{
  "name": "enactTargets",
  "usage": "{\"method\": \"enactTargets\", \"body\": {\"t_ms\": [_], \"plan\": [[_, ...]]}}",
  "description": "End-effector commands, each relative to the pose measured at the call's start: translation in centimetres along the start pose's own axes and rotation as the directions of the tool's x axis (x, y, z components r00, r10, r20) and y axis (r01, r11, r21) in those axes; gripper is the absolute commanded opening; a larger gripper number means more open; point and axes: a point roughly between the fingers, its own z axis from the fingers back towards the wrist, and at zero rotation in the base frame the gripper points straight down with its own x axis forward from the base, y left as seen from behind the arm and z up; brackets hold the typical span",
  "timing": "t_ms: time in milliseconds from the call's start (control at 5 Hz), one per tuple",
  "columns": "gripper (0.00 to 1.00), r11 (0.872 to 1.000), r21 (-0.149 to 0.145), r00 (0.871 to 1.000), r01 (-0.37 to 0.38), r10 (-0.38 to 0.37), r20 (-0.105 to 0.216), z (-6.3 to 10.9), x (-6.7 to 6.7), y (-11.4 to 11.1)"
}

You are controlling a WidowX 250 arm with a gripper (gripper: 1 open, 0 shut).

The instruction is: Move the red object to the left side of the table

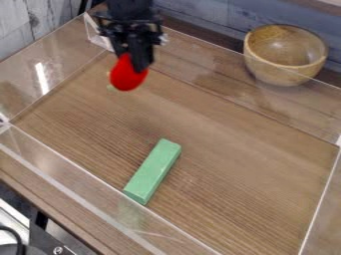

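Low clear walls (300,86) edge the wood-grain bench. Pale grey wood planking lies beyond its far left corner. Dark cables (16,224) run beside the near left edge. Soft light falls over the scene, with pale glints along the walls.
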Motion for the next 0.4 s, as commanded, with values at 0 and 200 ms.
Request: {"method": "enactTargets", "body": {"t_ms": [0, 200], "plan": [[0.00, 0.999, 0.043, 0.999, 0.007, -0.009, 0.048, 1.1, 0.3, 2.8], [0.00, 0.999, 0.052, 0.999, -0.010, 0.007, 0.046, 0.4, 0.4, 4.1]]}}
